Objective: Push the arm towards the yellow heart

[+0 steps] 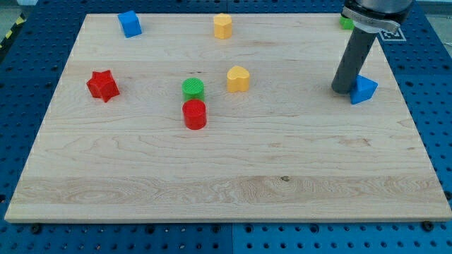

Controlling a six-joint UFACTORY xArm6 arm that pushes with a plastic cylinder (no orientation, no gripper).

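Note:
The yellow heart (238, 78) lies on the wooden board (226, 169) a little above the middle. My tip (342, 89) stands far to the heart's right, at the same height in the view. It touches or nearly touches the left side of a blue triangular block (364, 89). The dark rod rises from the tip toward the view's top right.
A green cylinder (193, 88) and a red cylinder (194, 114) sit left of the heart. A red star (102, 85) is at the left, a blue cube (129, 23) and a yellow hexagonal block (222, 25) at the top. A green block (345, 22) shows partly behind the arm.

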